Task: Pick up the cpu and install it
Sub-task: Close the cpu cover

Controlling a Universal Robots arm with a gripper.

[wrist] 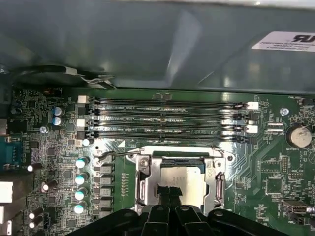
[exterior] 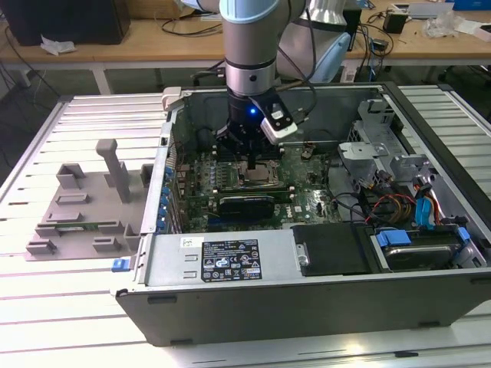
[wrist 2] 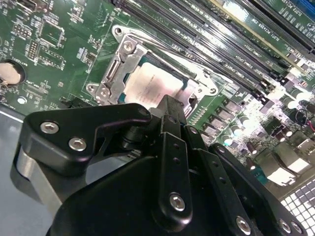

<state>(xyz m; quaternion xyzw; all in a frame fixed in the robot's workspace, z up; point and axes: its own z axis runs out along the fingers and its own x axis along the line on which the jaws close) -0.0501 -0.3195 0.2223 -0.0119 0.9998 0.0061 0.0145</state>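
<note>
Gripper (wrist: 170, 191) pinched closed, empty, tips on the cpu (wrist: 192, 181) in its socket (wrist: 146, 183); we judge it light, fragile; hold edges.

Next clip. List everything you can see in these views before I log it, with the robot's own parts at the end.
computer case: one, grey, open, on the slatted table
motherboard: one, green, inside the case
cpu socket frame: one, silver metal, on the motherboard
cpu: one, silver-grey, lying in the socket
memory slots: about eight, black, beside the socket
coin cell battery: one, silver, on the motherboard
tray blocks: one set, grey plastic, outside the case, on the exterior view's left
cables: several, blue and red, in the case, on the exterior view's right
arm: one, grey-blue, reaching down into the case
tool: one, black, shut, tip at the cpu
</note>
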